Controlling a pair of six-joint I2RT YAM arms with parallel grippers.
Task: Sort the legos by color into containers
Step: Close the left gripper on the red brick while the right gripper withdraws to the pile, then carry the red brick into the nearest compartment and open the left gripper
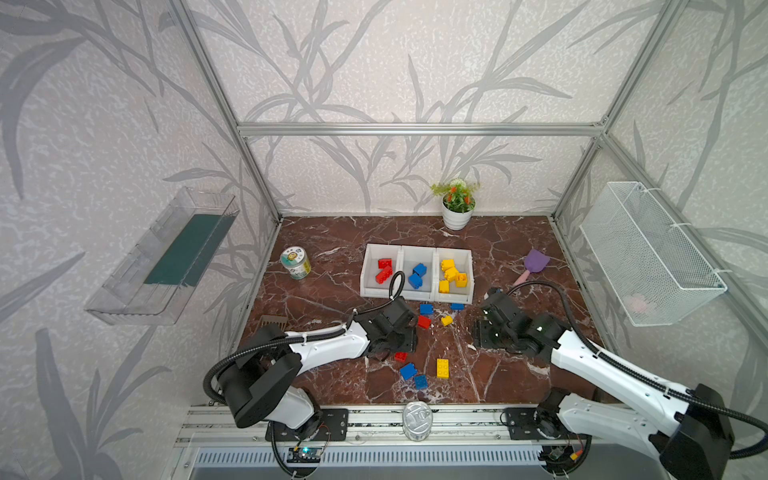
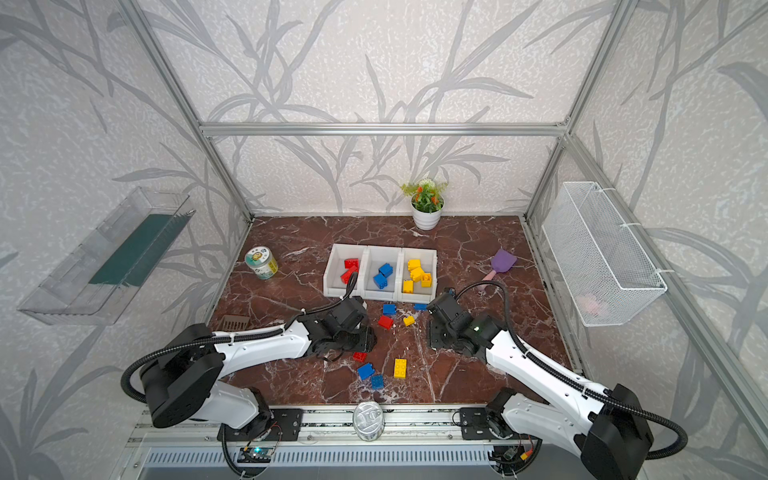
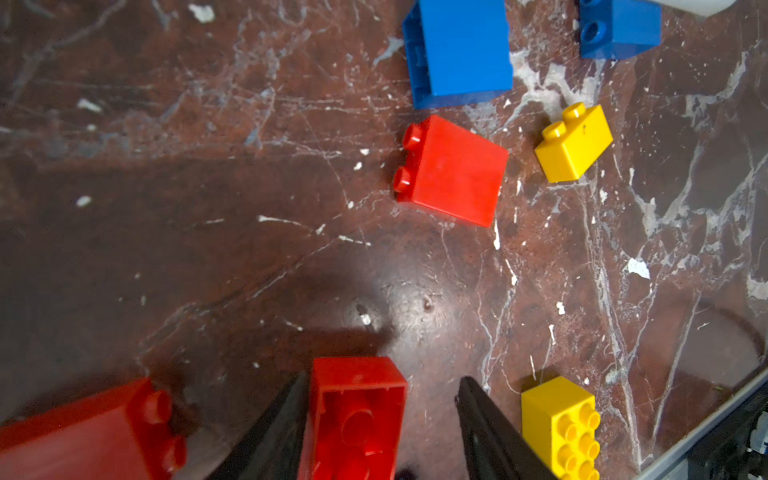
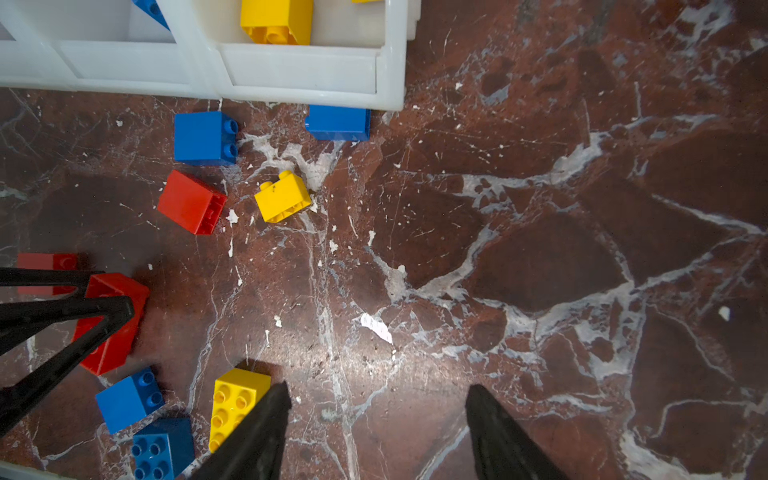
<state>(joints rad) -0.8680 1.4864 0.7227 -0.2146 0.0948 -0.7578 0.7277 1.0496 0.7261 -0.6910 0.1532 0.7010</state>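
Red brick [image 3: 357,415] lies on the table [image 3: 208,208], straddled by the left gripper [image 3: 384,378] — one finger touching, the other clear, nothing gripped. Closing off-centre could skid it into its red neighbour [image 3: 83,432]. Right gripper [image 4: 379,385] gapes empty; bins [image 1: 417,296] stand farther back.

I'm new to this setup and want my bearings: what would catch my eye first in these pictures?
The three white containers in the table's middle stand out, holding sorted legos: red, blue and yellow, one color apiece. Loose legos lie scattered in front of them between the two arms. The left gripper, jaws open, straddles a red brick on the dark marble table.
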